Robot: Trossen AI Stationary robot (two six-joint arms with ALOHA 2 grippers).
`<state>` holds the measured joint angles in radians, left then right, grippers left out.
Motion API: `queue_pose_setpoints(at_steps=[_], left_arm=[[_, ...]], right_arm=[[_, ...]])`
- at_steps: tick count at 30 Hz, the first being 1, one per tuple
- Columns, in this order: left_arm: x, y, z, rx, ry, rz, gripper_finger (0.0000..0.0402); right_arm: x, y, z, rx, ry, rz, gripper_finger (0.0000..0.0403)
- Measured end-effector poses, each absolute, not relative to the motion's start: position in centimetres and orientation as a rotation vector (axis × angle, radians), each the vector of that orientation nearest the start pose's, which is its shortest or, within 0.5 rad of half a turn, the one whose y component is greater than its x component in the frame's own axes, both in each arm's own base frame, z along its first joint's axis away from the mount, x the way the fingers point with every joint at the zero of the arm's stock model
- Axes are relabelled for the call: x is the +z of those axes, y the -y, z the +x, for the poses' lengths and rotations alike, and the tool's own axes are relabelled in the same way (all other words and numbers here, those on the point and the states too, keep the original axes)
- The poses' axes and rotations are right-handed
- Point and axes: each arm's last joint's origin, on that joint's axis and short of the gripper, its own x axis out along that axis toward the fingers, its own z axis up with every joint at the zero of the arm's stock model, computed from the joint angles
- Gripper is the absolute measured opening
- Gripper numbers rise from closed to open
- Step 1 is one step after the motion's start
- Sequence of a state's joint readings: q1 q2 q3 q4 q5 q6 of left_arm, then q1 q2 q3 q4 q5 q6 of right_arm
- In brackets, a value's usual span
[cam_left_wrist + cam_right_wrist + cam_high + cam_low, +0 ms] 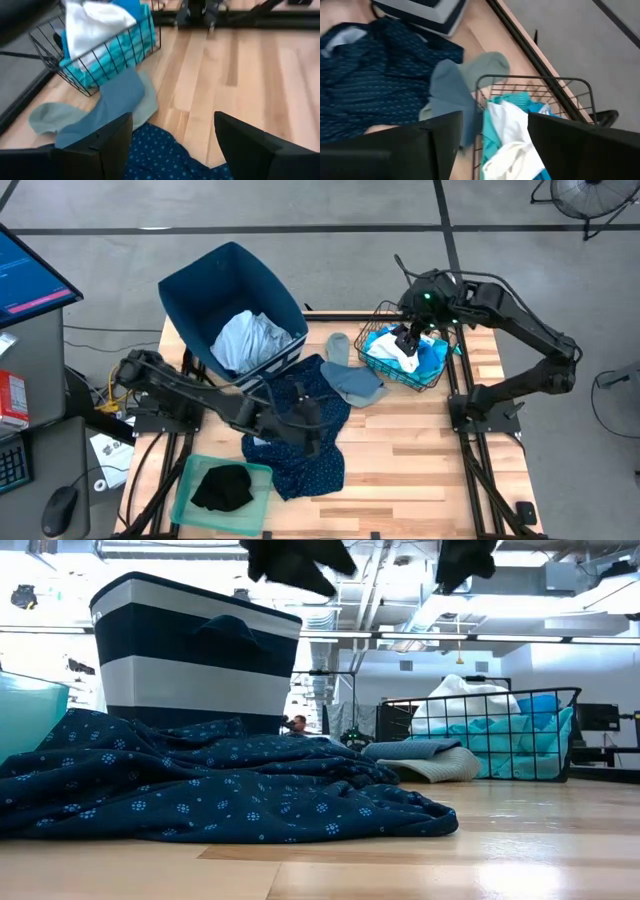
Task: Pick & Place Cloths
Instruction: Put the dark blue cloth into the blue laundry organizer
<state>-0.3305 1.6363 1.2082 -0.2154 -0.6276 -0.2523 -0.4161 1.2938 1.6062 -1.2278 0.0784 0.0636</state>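
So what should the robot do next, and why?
Probably lower the left hand onto the dotted cloth and grab it: that hand is open right above it, and the right hand is open over the basket, holding nothing.

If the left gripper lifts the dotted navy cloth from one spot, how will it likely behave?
The dotted navy cloth lies in soft rumpled folds, so it will probably drape and hang limp. It spreads wide under the open left gripper, so part would likely trail across the table. One edge lies against the grey cloth, which might get dragged.
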Motion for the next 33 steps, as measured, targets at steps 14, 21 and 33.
queue_pose_setpoints(at_steps=[14,21,33], left_arm=[[18.0,9.6,37.6,0.303,-0.769,0.056,0.0262],[15.7,8.7,38.3,0.327,-0.829,0.063,0.0262],[11.9,8.1,38.8,0.366,-0.931,-0.085,0.0256]], right_arm=[[43.6,5.7,18.2,-0.402,-0.823,0.203,0.0206],[44.1,5.4,17.1,-0.406,-0.787,0.212,0.0203],[44.2,4.6,16.2,-0.375,-0.813,0.201,0.0195]])
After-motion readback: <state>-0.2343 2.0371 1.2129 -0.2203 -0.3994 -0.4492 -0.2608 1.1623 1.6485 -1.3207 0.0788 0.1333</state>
